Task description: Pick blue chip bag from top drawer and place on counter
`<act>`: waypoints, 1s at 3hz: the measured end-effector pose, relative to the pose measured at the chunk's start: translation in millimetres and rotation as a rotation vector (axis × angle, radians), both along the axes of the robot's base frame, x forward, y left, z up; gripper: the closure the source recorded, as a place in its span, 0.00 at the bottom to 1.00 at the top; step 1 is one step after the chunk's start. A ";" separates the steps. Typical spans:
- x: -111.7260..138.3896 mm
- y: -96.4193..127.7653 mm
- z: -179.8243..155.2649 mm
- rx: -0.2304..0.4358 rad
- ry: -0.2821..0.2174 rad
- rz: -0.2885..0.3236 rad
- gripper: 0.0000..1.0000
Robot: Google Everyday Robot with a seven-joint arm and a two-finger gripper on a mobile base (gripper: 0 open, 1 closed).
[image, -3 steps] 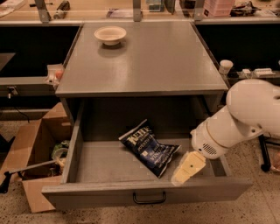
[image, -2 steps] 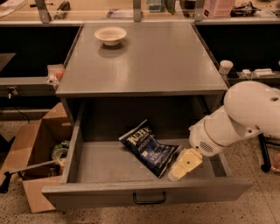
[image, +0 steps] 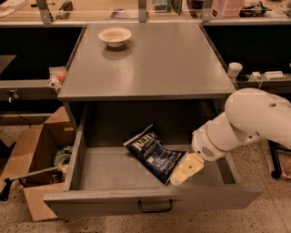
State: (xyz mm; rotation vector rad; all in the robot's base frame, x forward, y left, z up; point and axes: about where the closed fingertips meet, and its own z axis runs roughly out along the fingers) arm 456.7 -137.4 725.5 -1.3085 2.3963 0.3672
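Observation:
The blue chip bag [image: 152, 152], dark navy with white lettering, lies tilted on the floor of the open top drawer [image: 150, 200], near its middle. My gripper [image: 184, 170], cream-coloured at the end of the white arm [image: 245, 123], reaches down into the drawer from the right. It is at the bag's lower right corner and is still above it. The grey counter [image: 154, 68] lies above the drawer.
A white bowl [image: 114, 35] sits at the counter's back left. An open cardboard box [image: 36, 164] with clutter stands on the floor to the drawer's left. A tan cluttered shelf [image: 136, 13] runs along the back. A small white bottle [image: 234, 69] stands right of the counter.
My gripper has moved left inside the drawer, from a little right of the bag up to the bag's lower right corner. The bag has not moved.

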 end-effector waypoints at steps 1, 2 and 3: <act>24.6 10.5 -30.2 -0.018 -0.010 -0.021 0.00; 47.8 17.5 -56.6 -0.008 -0.010 -0.044 0.00; 62.5 27.7 -82.7 0.004 0.008 -0.054 0.00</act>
